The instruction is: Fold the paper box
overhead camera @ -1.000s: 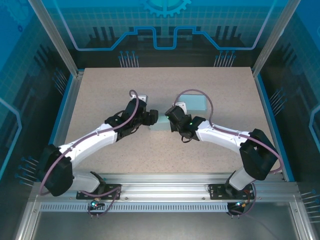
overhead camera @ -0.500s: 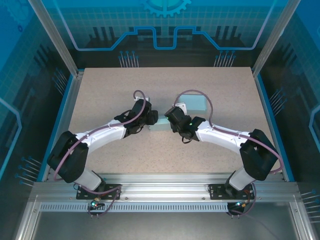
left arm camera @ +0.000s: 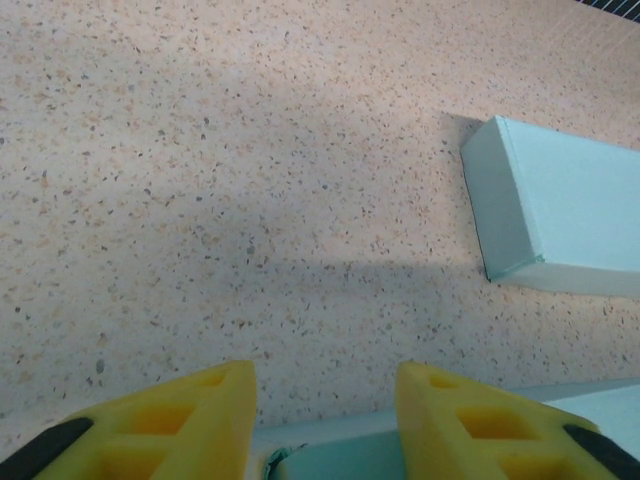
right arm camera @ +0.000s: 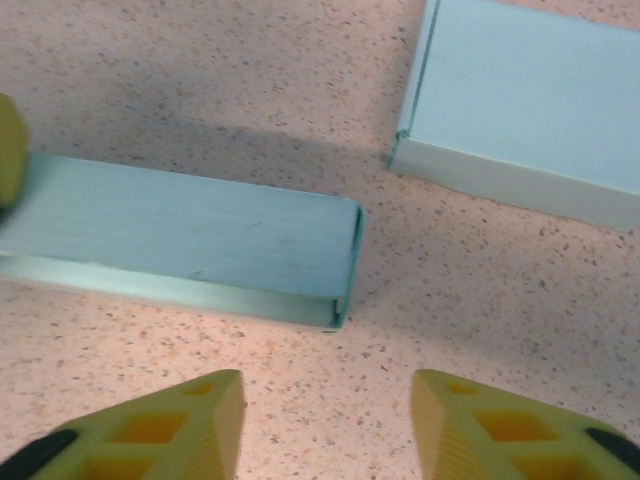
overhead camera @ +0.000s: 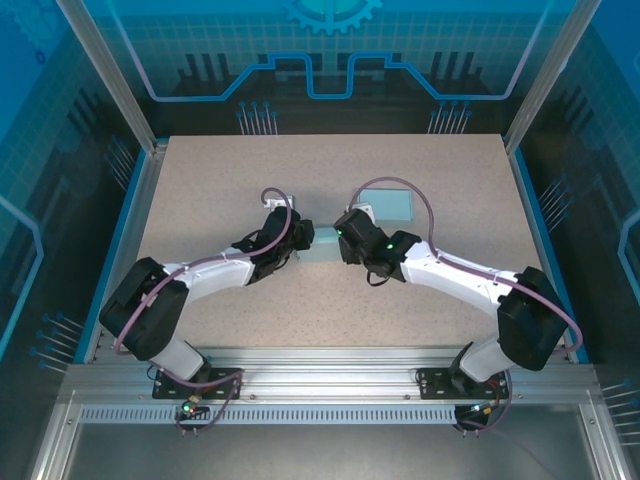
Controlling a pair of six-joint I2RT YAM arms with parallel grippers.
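Currently your two arms lean in toward each other over the middle of the speckled beige desk (overhead camera: 220, 180), and the long, flat pale-teal paper box (right arm camera: 190, 235) lies on the desk between their wrists. From the right wrist camera you see that box stretched across the view. It lies flat, with a thin folded edge at its right end and a shadow along its far side. Your right pincer (right arm camera: 328, 400) hangs just short of the box's near long edge, its yellow fingers spread wide with bare desk between them. At the left border of that same view, one yellow finger (right arm camera: 8, 150) of the other arm overlaps the box's left end; you cannot tell from there whether it presses on the paper. From the left wrist camera, your left pincer (left arm camera: 325, 400) also has its fingers well apart. A strip of the teal box shows low in the frame between them and runs on under the finger at the right of the frame, and the fingers are not closed on it. A second pale-teal paper box piece (left arm camera: 560, 210), broader and with a low side wall, lies flat farther out on the desk. It is near the long box yet apart from it, with a band of bare desk between the two. In the top view you find this second piece just behind the right arm's wrist, toward the far right of the desk's middle.
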